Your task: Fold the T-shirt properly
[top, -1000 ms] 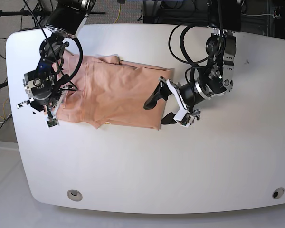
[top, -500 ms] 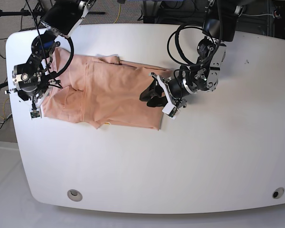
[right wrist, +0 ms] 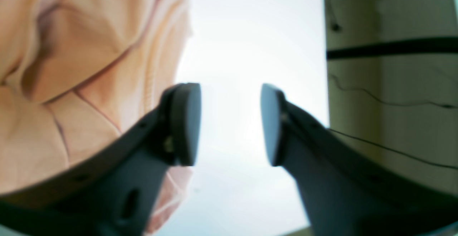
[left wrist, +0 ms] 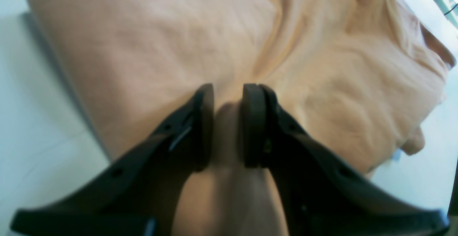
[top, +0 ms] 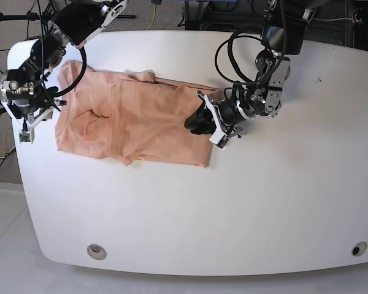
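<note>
The peach T-shirt (top: 141,122) lies wrinkled and partly folded on the white table (top: 264,202); no smiley print shows. My left gripper (top: 196,122) sits on the shirt's right edge. In the left wrist view the left gripper (left wrist: 228,121) is shut on a pinched ridge of the T-shirt (left wrist: 143,42). My right gripper (top: 29,113) is just off the shirt's left edge. In the right wrist view the right gripper (right wrist: 230,121) is open and empty over bare table, with the T-shirt (right wrist: 71,49) to its left.
The table's left edge (top: 12,122) is close to my right gripper, with cables on the floor beyond it. Two round inserts (top: 96,250) (top: 356,249) sit near the table's front edge. The table's front half is bare white surface.
My right gripper moved left off the shirt's left side, which got drawn out leftward and let go. My left gripper moved onto the shirt's right edge and shut.
</note>
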`<control>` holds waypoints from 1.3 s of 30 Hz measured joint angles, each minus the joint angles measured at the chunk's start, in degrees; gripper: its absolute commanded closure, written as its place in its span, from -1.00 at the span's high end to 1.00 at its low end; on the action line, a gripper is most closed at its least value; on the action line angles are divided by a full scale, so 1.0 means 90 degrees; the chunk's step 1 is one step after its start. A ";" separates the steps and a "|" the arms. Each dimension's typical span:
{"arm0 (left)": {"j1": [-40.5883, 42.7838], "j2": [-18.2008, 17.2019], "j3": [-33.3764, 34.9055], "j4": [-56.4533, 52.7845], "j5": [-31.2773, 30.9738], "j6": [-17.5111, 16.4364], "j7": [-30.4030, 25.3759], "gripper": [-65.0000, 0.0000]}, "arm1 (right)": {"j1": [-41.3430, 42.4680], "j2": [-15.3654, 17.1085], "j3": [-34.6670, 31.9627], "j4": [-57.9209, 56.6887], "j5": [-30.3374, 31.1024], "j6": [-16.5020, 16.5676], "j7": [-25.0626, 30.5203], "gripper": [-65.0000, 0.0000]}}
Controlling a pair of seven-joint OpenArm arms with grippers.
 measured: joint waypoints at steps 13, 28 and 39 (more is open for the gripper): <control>-0.0066 -0.0170 -0.0750 0.0019 0.0648 0.0034 -0.0131 -0.61 | -0.0017 0.0019 0.0291 -0.0639 0.1564 -0.0012 -0.0372 0.16; -0.0073 -0.0236 -0.0799 0.0044 0.0716 0.0036 -0.0124 -0.61 | 0.0036 0.0015 -0.0362 -0.2169 0.2820 -0.0002 -0.0340 0.16; 0.0068 -0.0284 -0.0821 0.0080 0.0670 0.0073 -0.0245 -0.61 | 0.0318 0.0561 -0.0330 -0.3402 0.3640 0.0053 -0.0075 0.16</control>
